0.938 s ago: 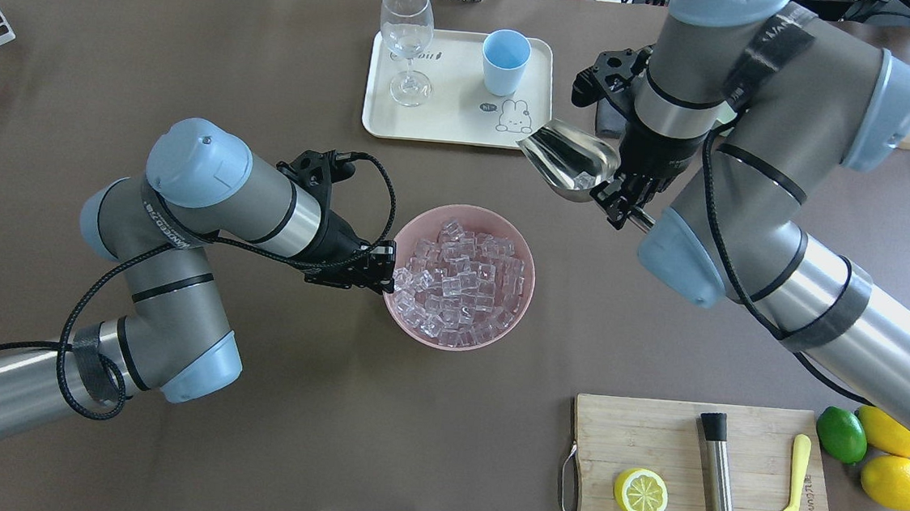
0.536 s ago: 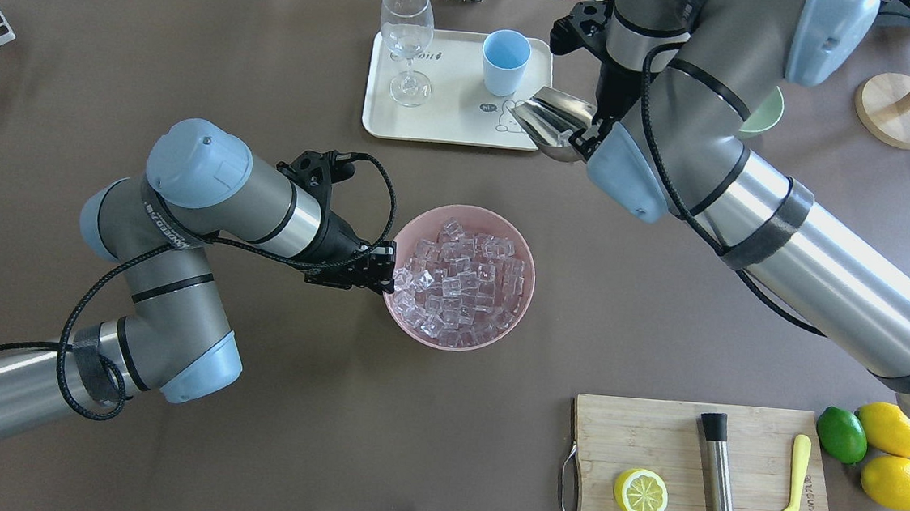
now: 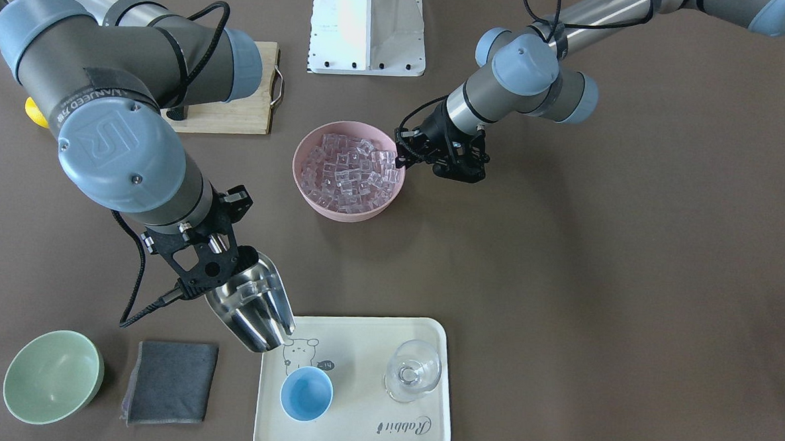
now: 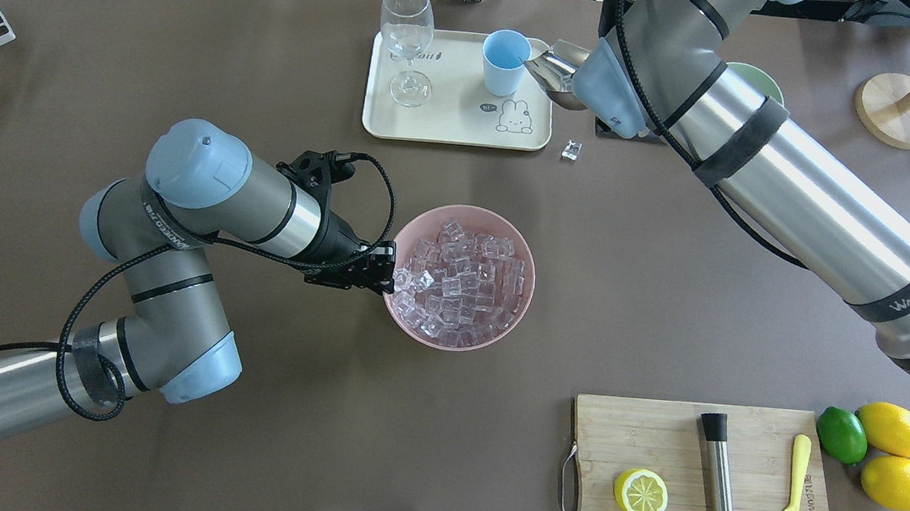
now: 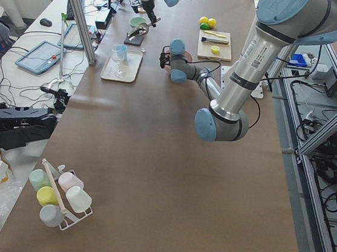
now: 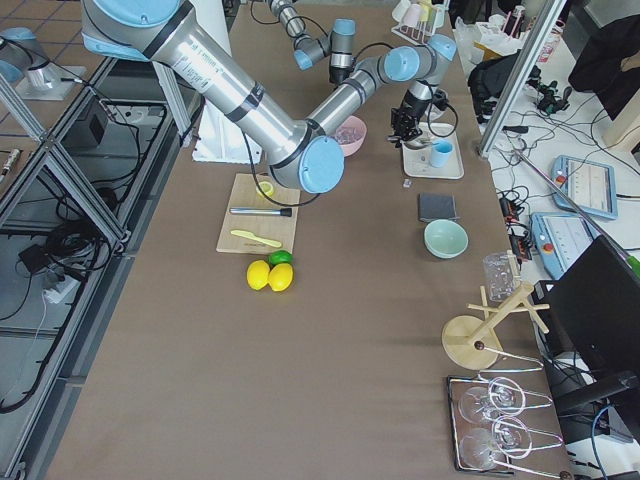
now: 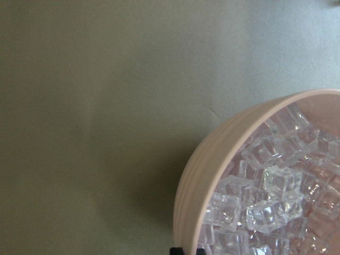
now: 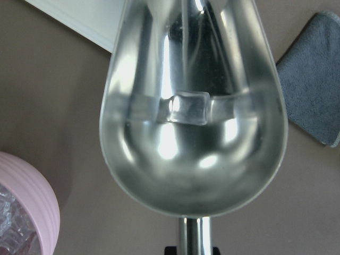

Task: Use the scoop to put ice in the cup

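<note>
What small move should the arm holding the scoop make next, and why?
Probably carry the scoop slightly further so its lip sits over the mouth of the cup before tipping. In the front view the lip is short of the cup, one ice cube rides in the trough, and a stray cube lies beside the tray.

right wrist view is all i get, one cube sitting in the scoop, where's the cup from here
Observer: In the overhead view the scoop's lip is right beside the cup's rim, on its right, not clearly over the opening.
Operator: anything in the cup yet
Observer: The front-facing view looks down into it, and the cup is empty.
Operator: any ice loose out there
Observer: One ice cube lies on the table, just off the tray's corner nearest the scoop.
</note>
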### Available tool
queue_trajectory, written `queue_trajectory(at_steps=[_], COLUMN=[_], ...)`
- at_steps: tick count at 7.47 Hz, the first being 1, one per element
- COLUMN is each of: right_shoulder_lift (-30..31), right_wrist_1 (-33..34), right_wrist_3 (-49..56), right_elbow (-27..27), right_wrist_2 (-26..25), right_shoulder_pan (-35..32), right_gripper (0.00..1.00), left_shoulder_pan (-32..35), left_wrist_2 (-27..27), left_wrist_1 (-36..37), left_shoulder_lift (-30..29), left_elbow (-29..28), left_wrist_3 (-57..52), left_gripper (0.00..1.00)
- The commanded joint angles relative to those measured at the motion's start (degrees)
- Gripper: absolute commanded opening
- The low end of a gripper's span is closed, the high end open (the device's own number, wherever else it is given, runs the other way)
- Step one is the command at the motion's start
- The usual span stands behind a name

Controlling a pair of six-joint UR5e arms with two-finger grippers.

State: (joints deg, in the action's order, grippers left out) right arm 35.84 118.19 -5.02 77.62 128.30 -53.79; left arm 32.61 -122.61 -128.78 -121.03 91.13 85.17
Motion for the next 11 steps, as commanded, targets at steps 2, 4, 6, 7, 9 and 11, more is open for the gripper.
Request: queue_trajectory(at_steps=[2,4,6,7,9,11], right_shoulder_lift=[-6.81,-8.06,-10.6,-12.18,-15.34,-15.8], right_wrist_1=[-0.15,0.02,0.2,0.37,3.17,5.47], right_wrist_3=[0.53,0.62,1.76,1.85,4.73,6.86], right_elbow=[-10.8,-13.27,-17.66,-20.21,-25.57,-25.95], right_wrist_2=[0.72,0.81,0.81,1.94,2.65,2.3], right_shoulder_pan=[0.0,0.09,0.09,0.09,0.09,0.09], right_gripper=[0.0,0.0,0.0,0.0,0.0,0.0], left_shoulder_pan=[0.0,0.0,-0.09,-0.09,-0.09,-0.09], left_wrist_2=[0.0,0.0,0.0,0.0,0.0,0.0], left_wrist_1=[0.02,-0.07,0.02,0.02,-0.07,-0.07], left_shoulder_lift=[0.0,0.0,0.0,0.0,0.0,0.0], left_elbow=[0.01,0.01,0.01,0.01,0.01,0.01], left_wrist_3=[0.0,0.0,0.0,0.0,0.0,0.0], left_gripper=[0.18,0.18,0.18,0.18,0.18,0.18])
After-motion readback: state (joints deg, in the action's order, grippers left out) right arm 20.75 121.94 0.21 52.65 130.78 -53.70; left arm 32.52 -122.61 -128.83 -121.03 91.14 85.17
